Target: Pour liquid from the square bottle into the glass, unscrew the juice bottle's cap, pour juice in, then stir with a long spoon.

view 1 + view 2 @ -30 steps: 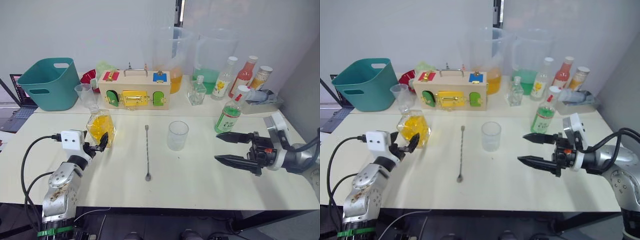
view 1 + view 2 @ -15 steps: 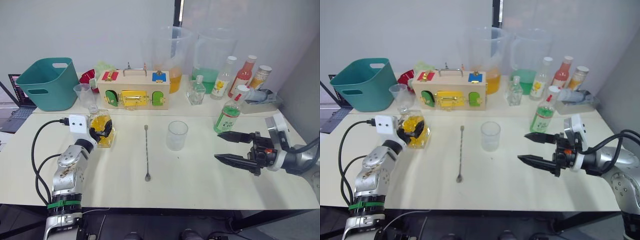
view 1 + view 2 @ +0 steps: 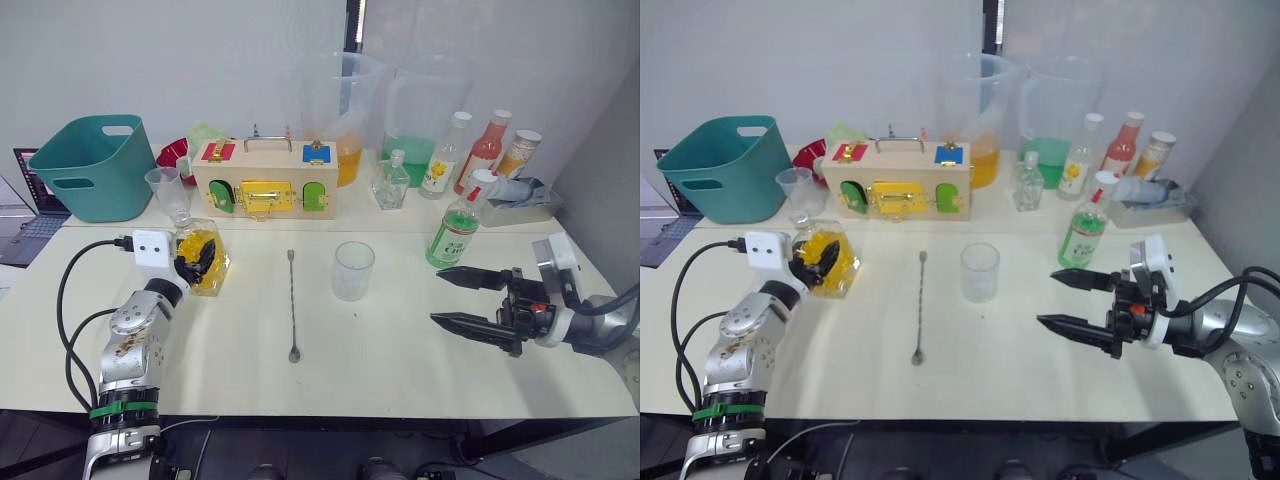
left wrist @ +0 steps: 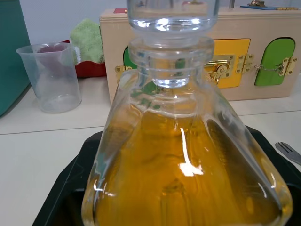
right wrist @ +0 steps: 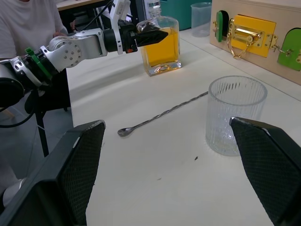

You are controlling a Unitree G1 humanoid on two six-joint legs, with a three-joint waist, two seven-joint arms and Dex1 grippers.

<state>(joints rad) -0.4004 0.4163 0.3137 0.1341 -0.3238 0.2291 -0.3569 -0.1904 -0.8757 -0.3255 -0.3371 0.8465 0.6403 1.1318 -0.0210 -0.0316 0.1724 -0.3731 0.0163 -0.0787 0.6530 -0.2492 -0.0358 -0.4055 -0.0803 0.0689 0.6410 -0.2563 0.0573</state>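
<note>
Looking down over a pale table (image 3: 400, 370), we see our left gripper (image 3: 197, 262) closed around the square bottle (image 3: 205, 258), its black fingers (image 5: 149, 35) pressed against the glass sides while the bottle stands upright on the table near the left edge. The bottle is mostly full of bright yellow liquid (image 4: 188, 188) and wears a clear stopper (image 4: 171, 14). Our right gripper (image 3: 455, 298) hovers above the table on the right side, its two pointed fingers spread wide and holding nothing. Between the two grippers, near the middle of the table, stands the glass (image 3: 353, 270), upright and empty. Just to its left lies the long spoon (image 3: 292, 305), stretched front to back with its small bowl at the near end, apart from both the glass and the square bottle. The juice bottle (image 3: 455, 228) stands upright behind our right gripper, with its cap (image 3: 484, 179) on and pale green juice (image 3: 450, 238) inside. Farther back we see a teal basket (image 3: 90, 165), a clear measuring cup (image 3: 167, 190), a wooden box with coloured doors (image 3: 266, 180), two large clear jugs (image 3: 345, 110), and several more bottles (image 3: 490, 150). In the right wrist view a person in a white top (image 5: 26, 21) sits beyond the table.
</note>
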